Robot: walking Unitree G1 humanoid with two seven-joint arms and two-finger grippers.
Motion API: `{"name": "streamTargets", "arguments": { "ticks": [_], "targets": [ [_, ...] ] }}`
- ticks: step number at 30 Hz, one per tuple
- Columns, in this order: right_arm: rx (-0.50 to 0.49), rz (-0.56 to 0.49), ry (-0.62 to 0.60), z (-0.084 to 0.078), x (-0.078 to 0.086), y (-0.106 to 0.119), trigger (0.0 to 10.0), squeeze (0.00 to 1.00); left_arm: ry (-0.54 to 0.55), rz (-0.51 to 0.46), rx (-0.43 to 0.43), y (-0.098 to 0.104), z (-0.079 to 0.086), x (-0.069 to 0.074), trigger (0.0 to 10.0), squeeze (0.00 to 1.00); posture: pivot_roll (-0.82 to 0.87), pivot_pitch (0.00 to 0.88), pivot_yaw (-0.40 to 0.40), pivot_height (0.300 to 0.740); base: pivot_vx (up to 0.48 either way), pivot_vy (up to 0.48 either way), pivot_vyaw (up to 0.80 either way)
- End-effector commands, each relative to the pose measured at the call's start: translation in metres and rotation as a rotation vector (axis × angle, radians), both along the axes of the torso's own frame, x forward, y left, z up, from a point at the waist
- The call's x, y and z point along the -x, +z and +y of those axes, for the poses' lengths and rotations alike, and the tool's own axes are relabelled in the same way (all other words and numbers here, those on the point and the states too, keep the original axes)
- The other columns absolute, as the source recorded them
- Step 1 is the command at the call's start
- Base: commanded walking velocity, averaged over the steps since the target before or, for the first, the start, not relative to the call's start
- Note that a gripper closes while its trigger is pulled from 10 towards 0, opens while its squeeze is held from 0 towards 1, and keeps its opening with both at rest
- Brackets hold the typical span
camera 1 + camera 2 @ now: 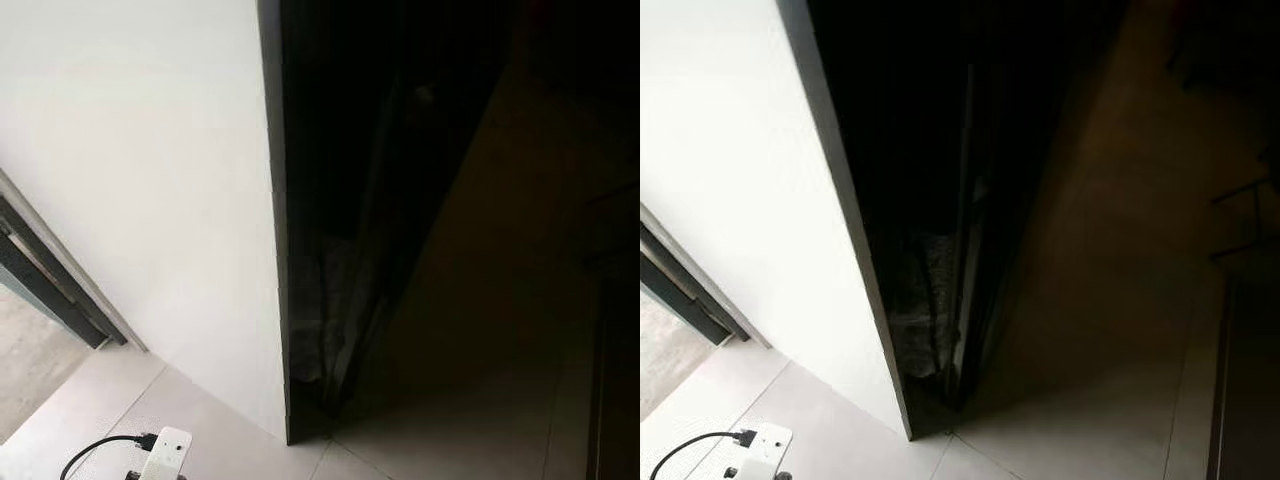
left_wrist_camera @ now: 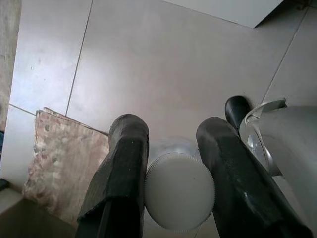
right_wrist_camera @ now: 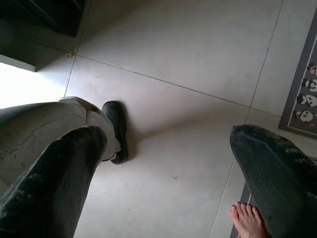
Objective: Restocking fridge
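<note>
In my head view, going left to right, the lower left of the frame holds the white camera mount of my left gripper with a black cable plugged into it, held above the pale tiled floor (image 1: pixel 90 400). A tall white panel (image 1: pixel 150 180) fills the left half, a dark edge runs down the middle, and right of it everything falls into shadow. I judge this to be the side of the fridge, though no shelf or door is clear.

My left gripper (image 2: pixel 171 183) is clamped on a bottle with a white ribbed cap (image 2: pixel 179 191), a finger pressed on each side, low in the centre of that wrist frame. A patterned mat (image 2: pixel 64 163) lies at the left edge there.

My right gripper (image 3: pixel 168 178) hangs wide open with nothing between the fingers; a bare foot (image 3: pixel 247 220) shows at the lower right, beside a panda-print rug (image 3: pixel 302 99).

So I am mid-carry. Next I must step around to the fridge front, keeping the bottle held firm.
</note>
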State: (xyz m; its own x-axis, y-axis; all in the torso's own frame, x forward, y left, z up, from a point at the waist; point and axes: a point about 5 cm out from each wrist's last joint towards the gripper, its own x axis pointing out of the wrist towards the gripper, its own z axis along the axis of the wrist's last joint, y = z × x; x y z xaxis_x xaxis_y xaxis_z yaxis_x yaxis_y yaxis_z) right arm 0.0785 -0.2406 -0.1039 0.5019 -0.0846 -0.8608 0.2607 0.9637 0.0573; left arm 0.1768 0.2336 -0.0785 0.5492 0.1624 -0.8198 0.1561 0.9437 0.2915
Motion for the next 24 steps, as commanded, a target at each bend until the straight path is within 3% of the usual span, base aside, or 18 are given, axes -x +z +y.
{"name": "streamTargets", "arguments": {
  "ticks": [1,10,17,24],
  "targets": [
    [-0.003,0.012,-0.020,-0.001,0.006,-0.001,10.0,0.00,0.004,0.041,-0.016,-0.004,0.005,0.010,10.0,0.00,0.05,0.080,-0.035,0.740,0.000,0.334,0.00],
    [-0.002,0.011,-0.031,-0.001,0.005,-0.001,10.0,0.00,0.008,0.039,-0.022,-0.003,0.006,0.009,10.0,0.00,0.05,0.088,-0.037,0.740,0.000,0.330,0.00],
    [0.004,0.003,-0.060,-0.004,0.003,0.000,10.0,0.00,0.002,0.036,-0.022,-0.003,0.005,0.008,10.0,0.00,0.05,0.088,-0.039,0.740,0.000,0.000,0.00],
    [0.028,-0.062,-0.130,-0.017,-0.006,0.006,10.0,0.00,0.004,0.035,-0.021,-0.003,0.004,0.008,10.0,0.00,0.05,0.090,-0.035,0.740,0.000,0.000,0.00]
  ]
}}
